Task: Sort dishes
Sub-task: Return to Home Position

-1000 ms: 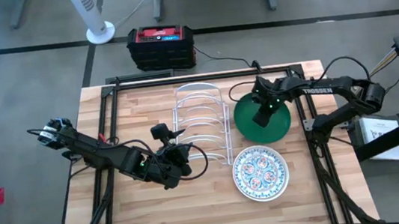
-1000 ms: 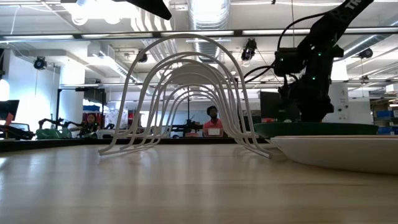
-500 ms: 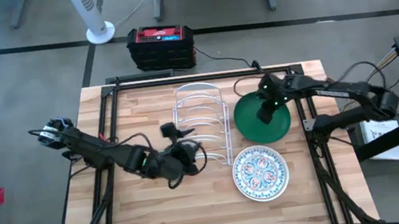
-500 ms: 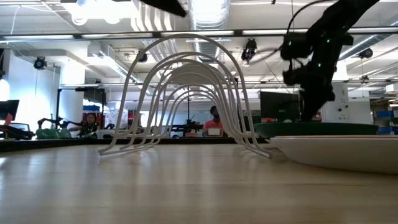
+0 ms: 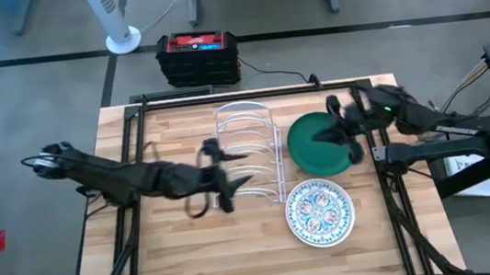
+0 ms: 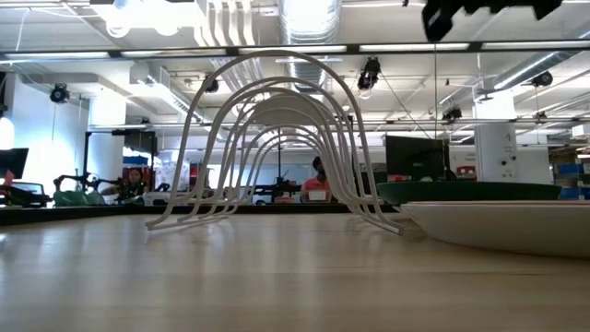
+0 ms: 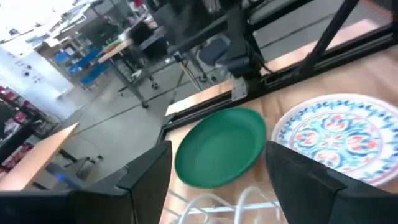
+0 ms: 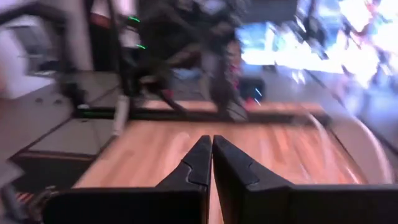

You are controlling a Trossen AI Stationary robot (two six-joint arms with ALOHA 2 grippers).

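The green dish (image 5: 322, 147) lies flat on the table, right of the white wire rack (image 5: 248, 151). The floral dish (image 5: 320, 212) lies flat in front of it, nearer the table's front edge. My right gripper (image 5: 328, 133) hovers shut and level above the green dish, touching nothing; it shows at the top of the low view (image 6: 479, 9). My left gripper (image 5: 235, 171) stands open at the rack's left side, above the table. Its fingers (image 7: 149, 180) frame the green dish (image 7: 221, 149) and the floral dish (image 7: 342, 137) farther off.
The rack's white wire arches (image 6: 277, 148) stand empty at the table's middle. Black frame rails (image 5: 131, 150) run along the table's left and right sides. A black and red box (image 5: 199, 57) sits on the floor beyond the far edge. People sit in the room behind.
My right gripper has risen from the green dish and tipped from pointing down to level, staying shut. My left gripper has moved toward the rack and upward, tipping up toward level. Both dishes have stayed in place.
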